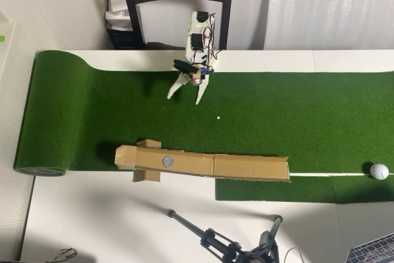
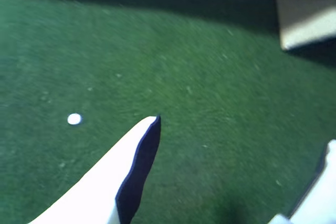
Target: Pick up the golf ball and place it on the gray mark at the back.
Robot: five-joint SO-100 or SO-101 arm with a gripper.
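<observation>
over the green turf [image 1: 92, 109], on the far side of the cardboard ramp [image 1: 203, 163] in the overhead view, my gripper [image 1: 187, 97] hangs with its two white fingers spread wide and nothing between them. the wrist view agrees: one finger [image 2: 105, 182] in the foreground, the other just peeking in at the right edge, bare grass in the gap. the golf ball [image 1: 379, 171] sits well off beyond the ramp's right end, by the white line, so my reach has to swing far right and across. the gray mark [image 1: 167, 161] is on the ramp near its left end, almost straight across from me. that tiny white dot [image 1: 218, 117] near my fingers is not the target.
</observation>
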